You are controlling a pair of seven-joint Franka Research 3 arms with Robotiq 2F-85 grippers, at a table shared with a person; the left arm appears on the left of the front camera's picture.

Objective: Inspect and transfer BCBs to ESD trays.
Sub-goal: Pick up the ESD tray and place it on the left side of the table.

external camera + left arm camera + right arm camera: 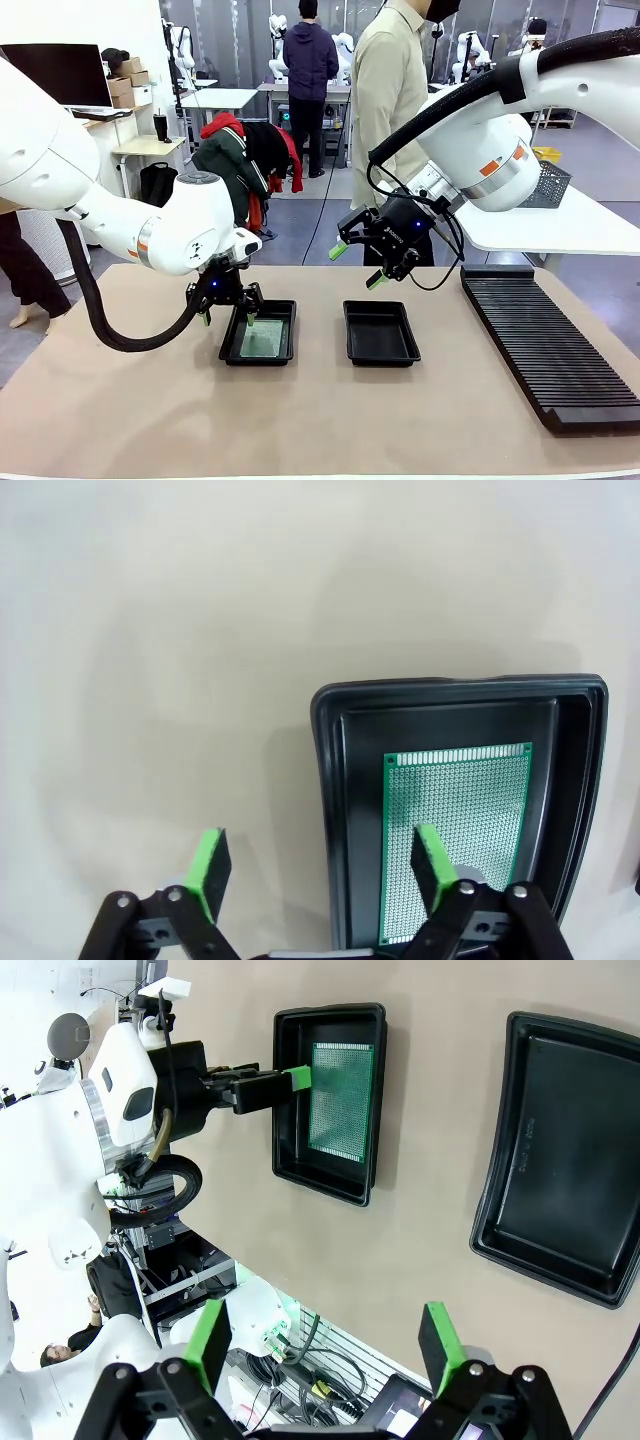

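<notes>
The table (pixel 120 400) carries a long ribbed rack (pixel 550 345) at the right. Mid-table sit two black trays. The left tray (pixel 228 352) holds one green board (pixel 262 340) flat on its floor, and the right tray (pixel 380 335) shows a bare floor. My left arm reaches down, and my left gripper (pixel 228 318) is spread wide, holding nothing. It straddles that tray's left wall, one finger outside and the other above the board's far left part. My right gripper (pixel 357 265) hangs tilted in the air beyond the right tray, jaws apart, well away from the board.

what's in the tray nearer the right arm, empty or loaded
Empty: the right tray has a bare black floor in the front and right wrist views. The green board lies flat in the left tray.
</notes>
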